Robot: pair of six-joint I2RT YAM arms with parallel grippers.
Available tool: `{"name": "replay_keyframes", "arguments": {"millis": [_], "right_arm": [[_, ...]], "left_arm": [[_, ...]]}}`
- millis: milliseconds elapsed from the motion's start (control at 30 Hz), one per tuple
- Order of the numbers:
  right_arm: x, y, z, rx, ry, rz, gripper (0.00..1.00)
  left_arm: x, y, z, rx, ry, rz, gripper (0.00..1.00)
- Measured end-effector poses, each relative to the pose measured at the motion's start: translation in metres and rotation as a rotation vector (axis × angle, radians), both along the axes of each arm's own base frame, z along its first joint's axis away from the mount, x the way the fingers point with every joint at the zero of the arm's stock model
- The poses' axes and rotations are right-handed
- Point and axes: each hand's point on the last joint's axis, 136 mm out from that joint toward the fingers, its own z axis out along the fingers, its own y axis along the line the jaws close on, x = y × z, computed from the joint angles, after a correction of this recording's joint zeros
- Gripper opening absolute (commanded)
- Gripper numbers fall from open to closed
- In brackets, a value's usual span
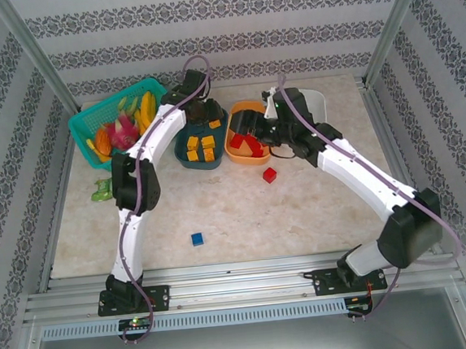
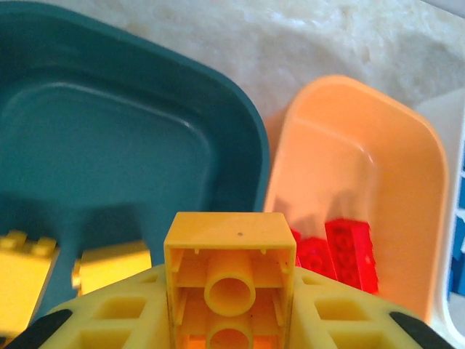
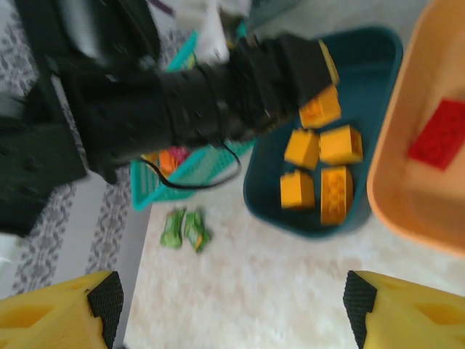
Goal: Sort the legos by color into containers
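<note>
My left gripper is shut on an orange-yellow lego, held above the dark teal tub near its right rim. From above, this gripper hangs over that tub, where several yellow legos lie. My right gripper is open with nothing between its fingers; in the top view it hovers over the orange tub holding red legos. A red lego and a blue lego lie loose on the table. The white tub is partly hidden behind the right arm.
A teal mesh basket of toy fruit stands at the back left. Green wrapped pieces lie on the table left of the left arm. Both arms crowd the space above the tubs. Metal frame posts stand at the table's corners.
</note>
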Motion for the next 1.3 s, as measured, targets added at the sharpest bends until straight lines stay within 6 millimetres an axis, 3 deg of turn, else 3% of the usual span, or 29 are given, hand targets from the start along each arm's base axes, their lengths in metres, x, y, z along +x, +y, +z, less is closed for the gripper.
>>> {"name": "replay_keyframes", "arguments": {"millis": [167, 467, 667, 833, 967, 1100, 1233, 1300], "right_arm": [[0.034, 0.012, 0.004, 0.008, -0.034, -0.025, 0.82], [0.047, 0.012, 0.003, 0.007, -0.03, -0.036, 0.82], [0.053, 0.012, 0.004, -0.012, -0.029, -0.031, 0.82], [0.048, 0.009, -0.004, -0.074, -0.023, -0.011, 0.82], [0.035, 0.001, -0.015, -0.16, -0.014, 0.001, 0.81], [0.005, 0.004, -0.024, -0.233, -0.009, 0.046, 0.81], [-0.033, 0.024, -0.039, -0.31, -0.002, 0.129, 0.81], [-0.053, 0.039, -0.049, -0.356, 0.006, 0.18, 0.81]], "left_arm": [[0.026, 0.006, -0.032, -0.041, 0.02, 0.009, 0.36], [0.035, 0.003, -0.077, -0.102, 0.087, 0.012, 0.44], [0.034, -0.002, -0.08, -0.136, 0.106, 0.012, 0.61], [0.035, -0.004, -0.073, -0.152, 0.1, 0.011, 0.69], [0.034, -0.002, -0.049, -0.155, 0.072, 0.015, 0.72], [0.018, 0.008, 0.01, -0.15, 0.017, 0.032, 0.74], [-0.029, 0.03, 0.076, -0.14, -0.026, 0.073, 0.76], [-0.064, 0.046, 0.099, -0.129, -0.04, 0.099, 0.77]]}}
